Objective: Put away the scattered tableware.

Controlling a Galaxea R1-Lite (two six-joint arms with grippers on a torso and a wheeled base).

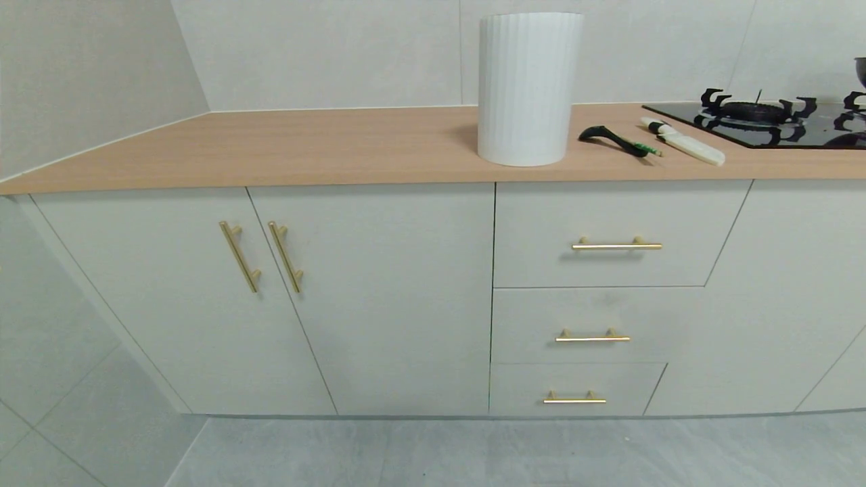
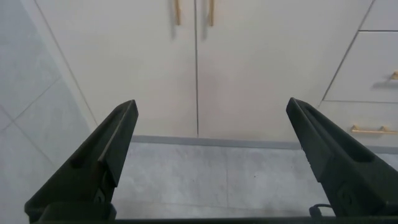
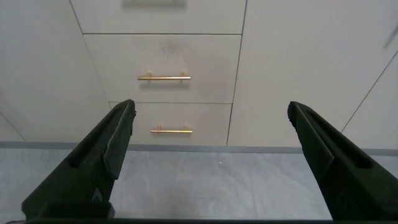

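Loose tableware on the wooden countertop (image 1: 304,145); both grippers spread wide, low before the cabinets.
Head view: takes in a black-handled utensil (image 1: 612,138) and a white utensil (image 1: 685,142) lying flat close beside each other on the countertop, between an upright white ribbed canister (image 1: 524,88) and the black gas hob (image 1: 764,118), near the front edge; cannot tell whether the two touch. Below the top, finds two cabinet doors (image 1: 270,297) and three stacked drawers (image 1: 602,233), all with gold handles. Left wrist view: shows the left gripper (image 2: 210,106) with jaws released and nothing between them, facing the seam of the cabinet doors just above the grey floor (image 2: 205,174). Right wrist view: shows the right gripper (image 3: 210,106) likewise released and bare, facing the two lower drawers, gold handles (image 3: 164,77) between its fingers.
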